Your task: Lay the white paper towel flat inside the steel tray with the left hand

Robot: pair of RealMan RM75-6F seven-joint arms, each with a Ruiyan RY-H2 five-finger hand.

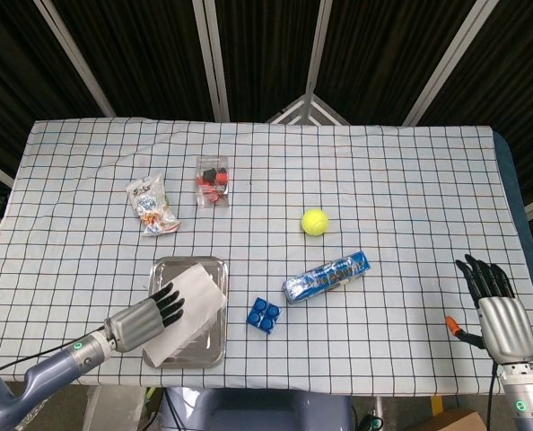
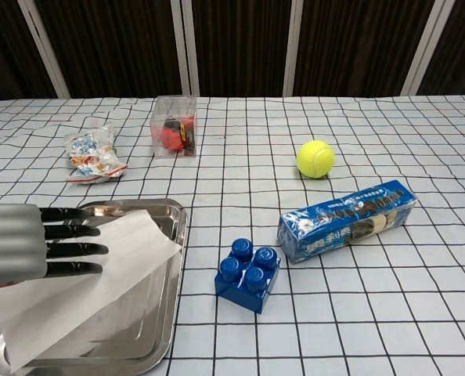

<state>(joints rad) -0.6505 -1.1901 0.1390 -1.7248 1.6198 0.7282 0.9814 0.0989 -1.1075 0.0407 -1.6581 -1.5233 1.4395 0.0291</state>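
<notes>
The left hand [image 1: 144, 322] lies flat and palm-down over the near-left part of the steel tray [image 1: 211, 262], its dark fingers [image 2: 70, 231] held straight, side by side, stretched toward the tray's middle. They rest on, or just above, what lies in the tray — contact cannot be confirmed. Its forearm runs back from the tray toward the near-left table corner. The right hand [image 1: 498, 310] is well to the right of the tray, at the table's near-right edge — palm-down, fingers straight and slightly spread, pointing away from the robot, holding nothing.
</notes>
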